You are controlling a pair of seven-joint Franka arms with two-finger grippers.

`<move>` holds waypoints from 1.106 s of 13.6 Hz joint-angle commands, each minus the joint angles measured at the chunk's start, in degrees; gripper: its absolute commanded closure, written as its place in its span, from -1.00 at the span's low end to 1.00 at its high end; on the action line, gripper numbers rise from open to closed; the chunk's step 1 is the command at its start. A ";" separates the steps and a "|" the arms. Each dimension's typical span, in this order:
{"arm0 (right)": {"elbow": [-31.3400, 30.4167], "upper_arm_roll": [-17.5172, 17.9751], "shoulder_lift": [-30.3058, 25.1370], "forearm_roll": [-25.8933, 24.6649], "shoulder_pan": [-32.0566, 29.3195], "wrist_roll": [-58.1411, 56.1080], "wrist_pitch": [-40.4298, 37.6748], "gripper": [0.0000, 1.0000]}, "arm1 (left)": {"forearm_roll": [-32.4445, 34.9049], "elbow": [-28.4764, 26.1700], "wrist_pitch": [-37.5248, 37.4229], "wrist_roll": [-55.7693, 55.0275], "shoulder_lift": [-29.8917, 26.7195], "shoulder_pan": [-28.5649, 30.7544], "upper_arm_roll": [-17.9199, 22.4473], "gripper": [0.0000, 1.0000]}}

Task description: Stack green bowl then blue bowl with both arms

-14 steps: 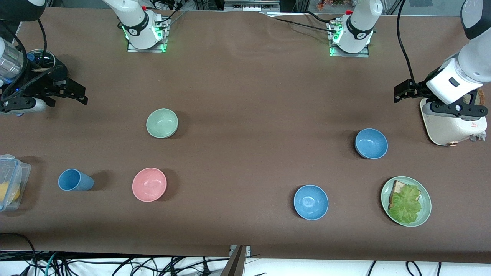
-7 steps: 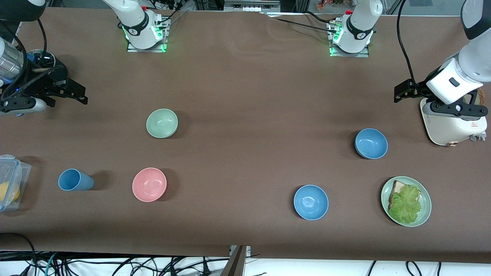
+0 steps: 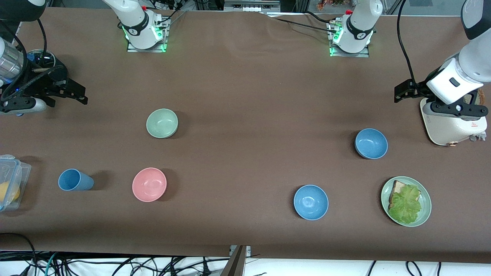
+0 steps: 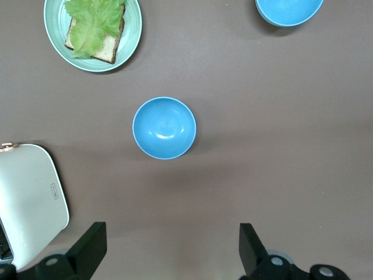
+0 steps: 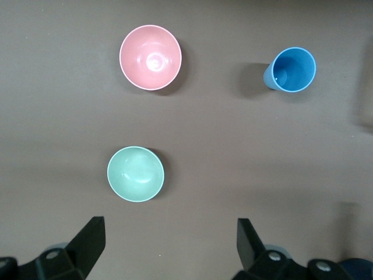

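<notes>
Both grippers are held spread wide and empty above the two ends of the table (image 3: 245, 88), the right gripper (image 3: 74, 94) over the right arm's end and the left gripper (image 3: 402, 92) beside a white appliance (image 3: 452, 122) at the left arm's end. The surface is covered by a plain brown cloth, with cables seen hanging below its near edge. The green bowl (image 3: 162, 123), pale, matte and upright, is found toward the right arm's end, farther from the front camera than the pink bowl (image 3: 149, 184), while the blue bowl (image 3: 371, 143), muted greyish blue, is set toward the left arm's end, near the appliance.
</notes>
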 commanded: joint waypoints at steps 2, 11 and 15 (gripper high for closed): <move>0.35 -0.01 -0.13 -0.71 0.28 0.30 0.01 -1.00 | -0.68 0.81 -1.04 -0.15 -0.02 0.31 0.06 -1.00; 0.61 -0.10 4.07 -0.36 0.27 -0.32 1.77 -1.00 | -0.86 0.81 -2.18 0.03 -0.02 0.58 0.06 -1.00; 0.52 -0.10 9.54 -0.27 0.19 -0.32 1.07 -1.00 | -1.38 0.72 -3.75 0.55 -0.28 0.75 -0.03 -1.00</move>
